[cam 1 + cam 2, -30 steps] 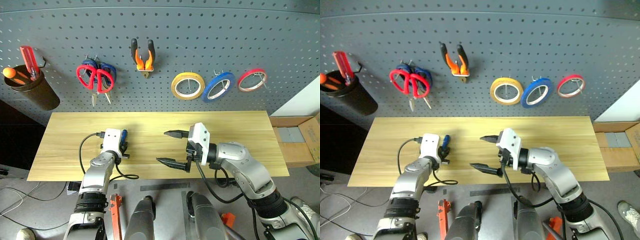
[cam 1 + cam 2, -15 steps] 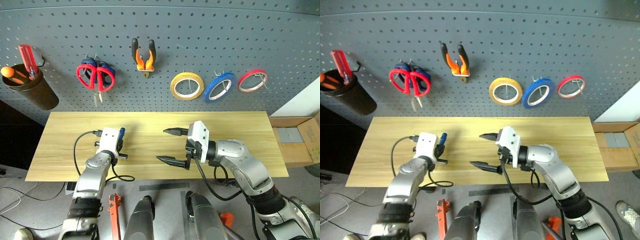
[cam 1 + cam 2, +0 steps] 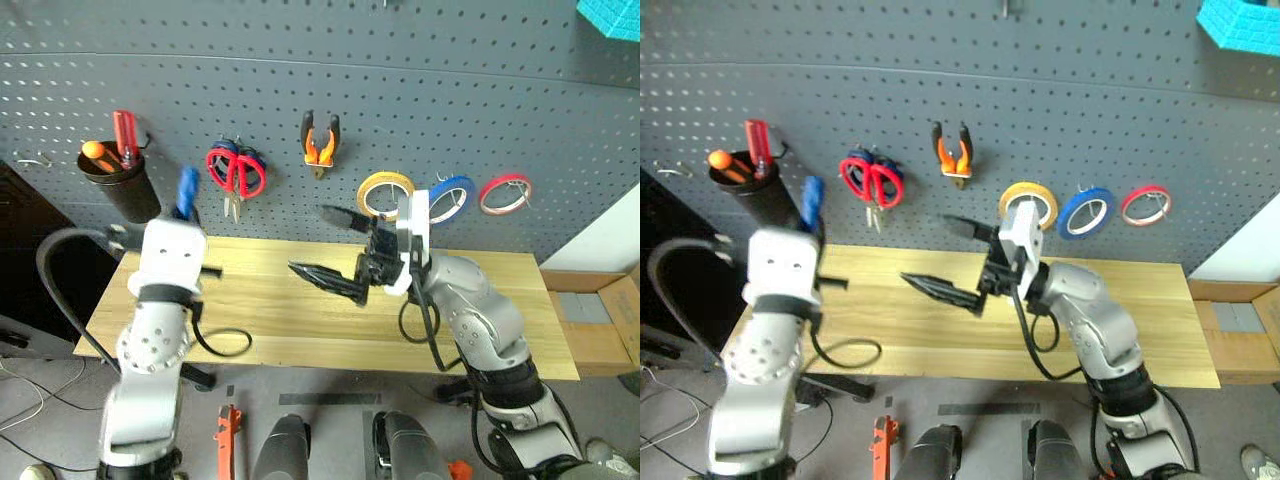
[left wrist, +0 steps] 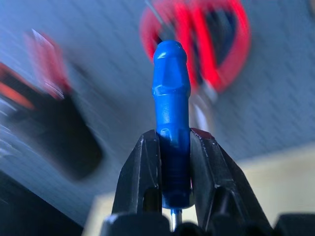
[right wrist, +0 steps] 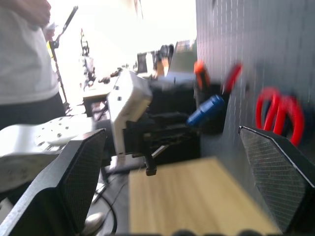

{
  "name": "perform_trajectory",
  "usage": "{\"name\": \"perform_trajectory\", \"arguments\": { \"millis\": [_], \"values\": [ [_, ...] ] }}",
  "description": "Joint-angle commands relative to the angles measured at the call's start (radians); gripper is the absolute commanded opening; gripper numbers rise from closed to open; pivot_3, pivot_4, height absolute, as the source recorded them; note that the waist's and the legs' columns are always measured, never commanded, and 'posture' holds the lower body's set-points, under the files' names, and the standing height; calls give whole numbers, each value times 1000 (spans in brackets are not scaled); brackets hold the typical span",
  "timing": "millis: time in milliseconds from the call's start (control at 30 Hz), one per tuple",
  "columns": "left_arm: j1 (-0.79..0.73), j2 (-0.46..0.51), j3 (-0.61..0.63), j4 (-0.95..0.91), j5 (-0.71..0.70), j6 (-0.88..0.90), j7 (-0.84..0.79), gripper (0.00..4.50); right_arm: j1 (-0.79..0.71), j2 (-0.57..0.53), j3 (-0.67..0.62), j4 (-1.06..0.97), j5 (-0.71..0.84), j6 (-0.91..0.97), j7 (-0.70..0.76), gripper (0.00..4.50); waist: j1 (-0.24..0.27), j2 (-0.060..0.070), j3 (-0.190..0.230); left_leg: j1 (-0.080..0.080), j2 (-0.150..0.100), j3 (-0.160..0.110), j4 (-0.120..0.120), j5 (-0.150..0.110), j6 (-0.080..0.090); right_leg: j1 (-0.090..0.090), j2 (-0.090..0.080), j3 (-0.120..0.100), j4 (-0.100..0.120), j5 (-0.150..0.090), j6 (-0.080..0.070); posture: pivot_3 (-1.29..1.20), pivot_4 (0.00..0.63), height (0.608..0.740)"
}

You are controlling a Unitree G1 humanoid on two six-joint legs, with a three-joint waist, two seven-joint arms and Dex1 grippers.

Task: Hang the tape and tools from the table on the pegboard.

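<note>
screwdriver [image 4: 170, 93] blue, clamped in left hand [image 4: 170, 162] | right hand [image 3: 335, 250] spread wide | right wrist: person [image 5: 24, 54] behind

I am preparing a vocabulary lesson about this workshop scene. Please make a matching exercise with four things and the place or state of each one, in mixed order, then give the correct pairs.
Things:
1. blue screwdriver
2. pliers
3. yellow tape
4. right gripper

Place or state:
a. open, holding nothing, above the table
b. hanging on the pegboard, beside the blue tape
c. clamped in the left gripper
d. hanging on the pegboard, beside the red scissors

Pairs: 1-c, 2-d, 3-b, 4-a
</note>
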Motion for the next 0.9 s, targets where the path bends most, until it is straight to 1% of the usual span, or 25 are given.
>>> {"name": "perform_trajectory", "arguments": {
  "millis": [33,133,200,233,333,500,567,667,733,833,900],
  "values": [
    [-112,83,97,87,9,-88,6,464,-48,26,-28,36,-21,-63,-21,4500,3,1,-14,2,0,-1,0,0,0,3,0,-1,-1,0,0,161,86,740],
    [-239,158,135,250,-3,-162,5,464,-84,48,-30,71,-32,-87,-31,4500,3,0,-22,11,-1,-1,0,0,1,11,0,-1,-1,0,0,158,88,740],
    [-349,197,140,395,-12,-212,15,464,-108,67,-24,92,-41,-101,-42,4500,4,0,-23,15,-1,-1,-1,0,1,15,0,-1,-1,0,0,149,95,740],
    [-425,212,129,507,-15,-251,20,464,-125,82,-18,106,-52,-109,-53,4500,5,0,-23,16,-1,-1,0,0,1,16,0,-1,0,0,0,143,99,740],
    [-594,230,78,777,-18,-367,16,464,-160,108,-15,139,-74,-127,-68,4500,4,0,-23,16,0,-2,0,1,1,16,1,-2,1,0,0,131,117,740],
    [-804,238,40,1125,-19,-524,46,464,-198,119,-31,180,-92,-131,-90,4500,-3,0,-22,15,-1,-1,-1,1,1,14,0,-1,1,0,0,109,164,740],
    [-868,245,46,1244,-30,-561,66,464,-200,117,-33,181,-94,-124,-97,4500,-5,0,-21,10,-1,-1,-1,1,1,9,0,-1,1,0,0,102,186,740],
    [-912,257,47,1347,-39,-602,77,464,-196,114,-32,173,-96,-113,-101,4500,-9,1,-18,4,-1,-1,0,1,1,3,0,-2,1,0,0,97,208,740],
    [-900,266,55,1391,-53,-617,77,464,-191,112,-27,168,-95,-99,-105,4500,-12,2,-14,2,-1,-1,-1,0,2,1,0,-2,1,0,0,92,235,740],
    [-827,266,72,1370,-80,-611,79,464,-180,105,-24,155,-91,-75,-106,4500,-22,9,-4,3,-1,-2,0,0,2,1,0,-2,3,0,0,88,257,740],
    [-753,259,83,1306,-94,-589,82,464,-174,96,-26,147,-90,-61,-103,4500,-27,12,6,4,-1,-2,0,0,2,3,0,-2,5,0,0,89,273,740]
  ]
}}
